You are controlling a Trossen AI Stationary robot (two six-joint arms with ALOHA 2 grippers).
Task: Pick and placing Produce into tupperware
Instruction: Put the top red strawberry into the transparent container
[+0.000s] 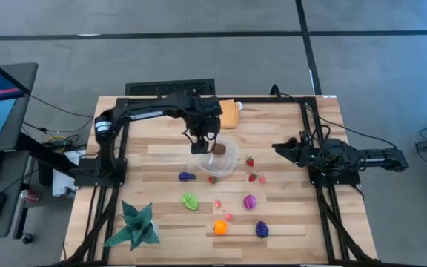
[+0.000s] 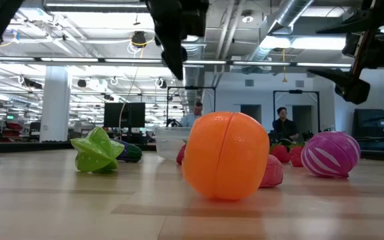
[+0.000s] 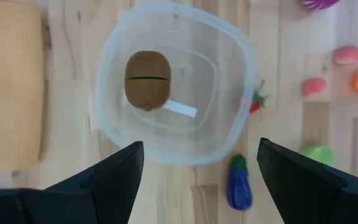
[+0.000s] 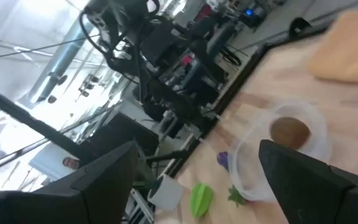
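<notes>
Above the tupperware (image 1: 223,157), left gripper (image 1: 201,143) hangs pointing straight down, fingers spread, holding nothing. Directly beneath it a brown fruit (image 3: 146,79) lies inside the container, long axis running away from the fingertips. Off to the right, right gripper (image 1: 282,147) hovers level, jaws apart, aimed toward the container.
</notes>
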